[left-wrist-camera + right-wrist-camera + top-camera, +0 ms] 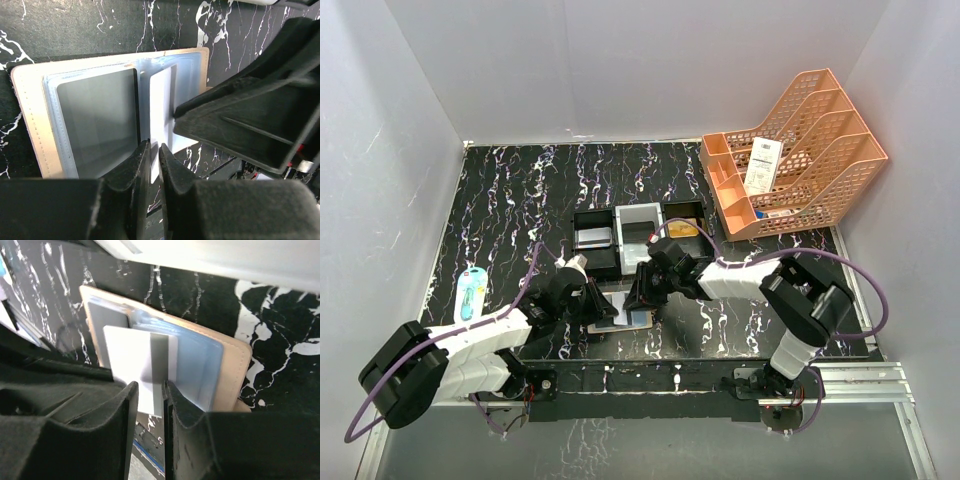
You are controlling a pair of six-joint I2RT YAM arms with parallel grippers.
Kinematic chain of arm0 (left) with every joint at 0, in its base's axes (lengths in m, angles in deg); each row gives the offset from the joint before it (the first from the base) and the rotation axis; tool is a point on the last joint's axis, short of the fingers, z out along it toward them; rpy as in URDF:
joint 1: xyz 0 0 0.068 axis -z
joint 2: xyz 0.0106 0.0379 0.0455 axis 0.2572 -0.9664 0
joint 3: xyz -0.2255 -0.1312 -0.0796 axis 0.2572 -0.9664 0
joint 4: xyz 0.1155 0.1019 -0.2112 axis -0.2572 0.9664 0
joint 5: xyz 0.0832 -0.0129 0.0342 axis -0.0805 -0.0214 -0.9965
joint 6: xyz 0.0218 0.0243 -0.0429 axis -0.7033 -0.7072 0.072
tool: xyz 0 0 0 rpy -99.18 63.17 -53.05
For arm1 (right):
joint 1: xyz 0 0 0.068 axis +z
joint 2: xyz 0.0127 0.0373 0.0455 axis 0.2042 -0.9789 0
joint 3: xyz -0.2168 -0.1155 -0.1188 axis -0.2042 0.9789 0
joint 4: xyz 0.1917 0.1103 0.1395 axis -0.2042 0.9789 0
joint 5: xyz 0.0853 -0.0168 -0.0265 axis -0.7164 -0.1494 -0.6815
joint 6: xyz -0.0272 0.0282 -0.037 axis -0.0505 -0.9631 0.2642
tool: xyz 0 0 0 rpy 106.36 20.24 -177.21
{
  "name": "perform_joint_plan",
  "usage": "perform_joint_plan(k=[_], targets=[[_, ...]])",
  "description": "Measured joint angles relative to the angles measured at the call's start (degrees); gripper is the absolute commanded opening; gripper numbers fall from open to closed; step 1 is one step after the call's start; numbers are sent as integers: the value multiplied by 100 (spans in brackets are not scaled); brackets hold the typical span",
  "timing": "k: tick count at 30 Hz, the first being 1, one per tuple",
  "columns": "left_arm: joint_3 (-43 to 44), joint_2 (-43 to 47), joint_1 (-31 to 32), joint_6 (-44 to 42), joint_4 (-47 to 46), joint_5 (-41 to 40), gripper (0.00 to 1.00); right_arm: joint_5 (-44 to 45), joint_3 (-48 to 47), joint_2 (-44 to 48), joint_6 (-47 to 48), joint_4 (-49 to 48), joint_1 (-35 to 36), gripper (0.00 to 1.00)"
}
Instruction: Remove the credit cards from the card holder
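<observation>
The card holder (27, 120) lies open just in front of the tray (638, 232), with an orange file rack (800, 160) beyond to the right. Both grippers crowd over it. The left gripper (154, 150) has its fingers almost pressed together. The right gripper (150, 387), fingers narrowly parted, sits over a white card (125, 355) that is half out.

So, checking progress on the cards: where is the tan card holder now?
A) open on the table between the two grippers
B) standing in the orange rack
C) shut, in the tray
A: the card holder lies open on the table, between the left gripper and right gripper.
</observation>
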Motion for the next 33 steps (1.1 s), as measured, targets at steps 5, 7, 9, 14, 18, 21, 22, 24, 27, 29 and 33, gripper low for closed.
perform_joint_plan(k=[5, 7, 9, 14, 18, 21, 22, 24, 27, 29, 33], targets=[[2, 0, 0, -37, -17, 61, 16, 136, 0, -162, -2, 111, 24, 24], [0, -13, 0, -44, -87, 133, 10, 144, 0, -162, -7, 116, 24, 24], [2, -48, 0, -44, -214, 208, 1, 146, 0, -162, -9, 116, 24, 24], [2, -105, 0, -35, -258, 254, 0, 197, 15, -133, -11, 127, 33, 23], [13, -13, 0, -15, -74, 170, 0, 332, 26, -55, 4, 216, 39, 23], [13, 173, 0, -2, 105, 94, 0, 404, 26, -15, 15, 299, 39, 23], [13, 238, 0, -2, 170, 70, 0, 415, 26, -2, 20, 315, 39, 23], [13, 369, 0, -9, 302, 24, 0, 448, 26, 35, 33, 345, 37, 24], [31, 492, 0, -42, 474, -24, 0, 474, 26, 111, 59, 391, 37, 25], [61, 555, 0, -57, 597, -63, 0, 479, 26, 210, 85, 446, 37, 27], [181, 664, 0, -111, 855, -166, 0, 468, 26, 459, 140, 437, 37, 30]])
